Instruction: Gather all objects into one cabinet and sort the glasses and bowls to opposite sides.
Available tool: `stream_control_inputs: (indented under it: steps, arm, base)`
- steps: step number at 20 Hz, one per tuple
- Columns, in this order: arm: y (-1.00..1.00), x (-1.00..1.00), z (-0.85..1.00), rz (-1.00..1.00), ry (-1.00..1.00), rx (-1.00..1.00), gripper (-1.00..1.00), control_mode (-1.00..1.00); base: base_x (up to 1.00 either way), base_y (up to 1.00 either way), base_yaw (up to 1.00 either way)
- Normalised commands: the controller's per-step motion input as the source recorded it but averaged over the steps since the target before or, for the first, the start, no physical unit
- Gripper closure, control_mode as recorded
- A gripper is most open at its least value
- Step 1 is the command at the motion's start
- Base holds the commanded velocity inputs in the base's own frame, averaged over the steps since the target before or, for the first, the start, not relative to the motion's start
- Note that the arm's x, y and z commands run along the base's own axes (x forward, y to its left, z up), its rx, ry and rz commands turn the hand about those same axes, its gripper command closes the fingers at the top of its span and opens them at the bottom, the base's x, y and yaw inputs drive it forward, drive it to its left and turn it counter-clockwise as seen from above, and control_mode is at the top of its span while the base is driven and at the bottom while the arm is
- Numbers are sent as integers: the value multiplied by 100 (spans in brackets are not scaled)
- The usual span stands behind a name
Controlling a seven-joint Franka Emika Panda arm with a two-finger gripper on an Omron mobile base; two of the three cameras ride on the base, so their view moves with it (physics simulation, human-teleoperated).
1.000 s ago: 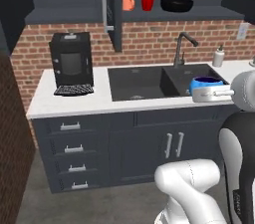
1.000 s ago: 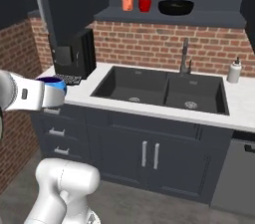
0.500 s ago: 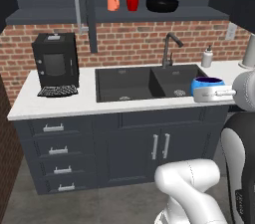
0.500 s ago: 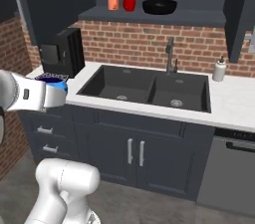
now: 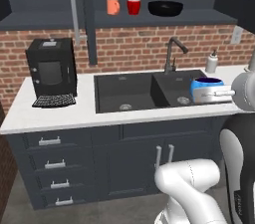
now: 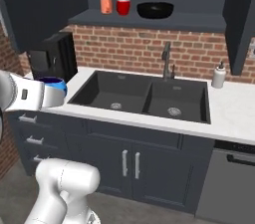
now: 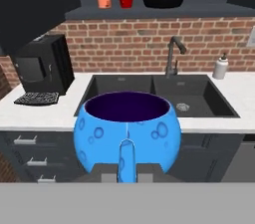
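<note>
Round bubble-dimpled blue vessel (image 7: 127, 133), dark inside

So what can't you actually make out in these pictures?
- Left base view: the part of the counter hidden behind the blue vessel and the robot's white arm.
- Hand view: the blue vessel covers the cabinet doors below the sink.
- Right base view: the soap bottle label, too small.

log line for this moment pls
tool: shut on blue vessel | carried in front of sink | shelf: orange mug, red cup, black bowl
</note>
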Motion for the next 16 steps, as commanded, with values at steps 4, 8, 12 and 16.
stream_control_inputs:
  steps: [4, 8, 12, 16]
  arm:
    - [0, 0, 0, 0, 0, 0, 100, 100]
    - [0, 0, 0, 0, 0, 0, 100, 100]
    - [0, 0, 0, 0, 0, 0, 100, 100]
    - [0, 0, 0, 0, 0, 0, 100, 100]
  base:
    - [66, 5, -1]
    - [56, 0, -2]
    - [38, 9, -9]
    - [26, 12, -12]
